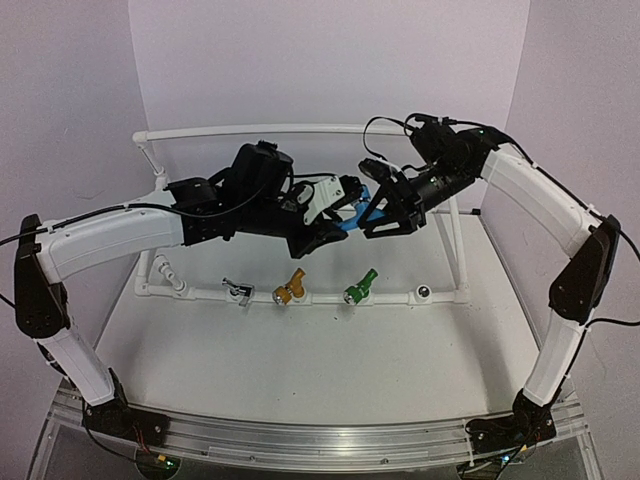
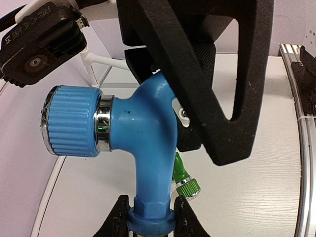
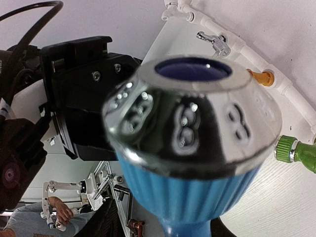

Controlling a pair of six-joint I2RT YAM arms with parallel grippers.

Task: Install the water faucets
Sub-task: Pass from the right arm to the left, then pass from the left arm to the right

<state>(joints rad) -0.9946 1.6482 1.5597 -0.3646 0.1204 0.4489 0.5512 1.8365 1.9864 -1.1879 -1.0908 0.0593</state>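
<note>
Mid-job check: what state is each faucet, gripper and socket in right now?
blue faucet: in the air, not installed.
left gripper: shut on the blue faucet's base.
right gripper: at its nozzle end; grip unclear.
silver faucet: installed.
yellow faucet: installed.
green faucet: installed.
end socket: open, empty.

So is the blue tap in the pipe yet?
Out. The left pincer holds the blue tap up in the air, and the last pipe hole is empty.

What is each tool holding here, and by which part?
The left tool is shut on the blue faucet, clamping the collar at its stem end. The right tool straddles the faucet's body; whether it grips cannot be told.
</note>
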